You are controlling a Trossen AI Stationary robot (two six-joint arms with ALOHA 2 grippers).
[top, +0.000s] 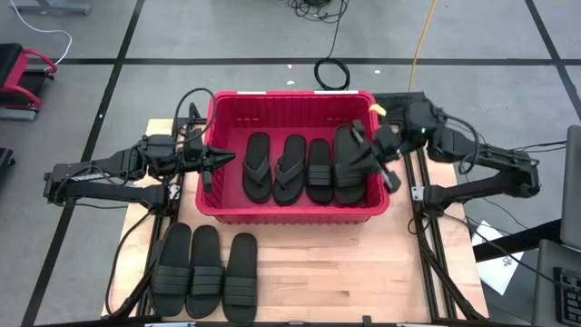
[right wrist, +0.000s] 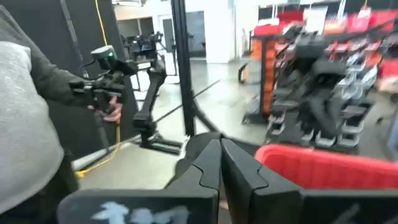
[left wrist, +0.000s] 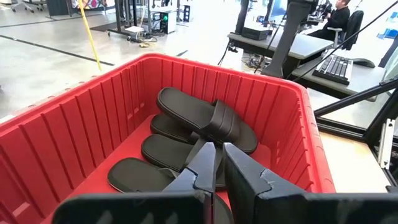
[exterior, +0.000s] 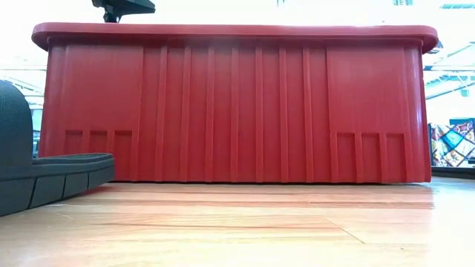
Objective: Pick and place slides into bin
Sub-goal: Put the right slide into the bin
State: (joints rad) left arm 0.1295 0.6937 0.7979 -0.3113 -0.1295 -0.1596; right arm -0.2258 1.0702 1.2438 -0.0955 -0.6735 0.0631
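The red bin (top: pixel 292 211) stands in the middle of the table and fills the low view (exterior: pixel 237 104). Inside lie two thong flip-flops (top: pixel 257 168) (top: pixel 290 168) and two band slides (top: pixel 319 171) (top: pixel 349 163). In the left wrist view the far slide (left wrist: pixel 205 118) lies partly over its neighbours. Three more slides (top: pixel 206 271) lie side by side on the table near the front left; one shows in the low view (exterior: pixel 44 178). My left gripper (top: pixel 230 157) (left wrist: pixel 216 152) is shut and empty over the bin's left rim. My right gripper (top: pixel 360 133) (right wrist: pixel 219 146) is shut and empty above the bin's right side.
The bin's walls (left wrist: pixel 74 124) stand high around the sandals. Bare wood (top: pixel 363 272) lies in front of the bin to the right. A person in a grey sleeve (right wrist: pixel 25 112) stands near the table. A black cable coil (top: pixel 332 73) lies on the floor behind the bin.
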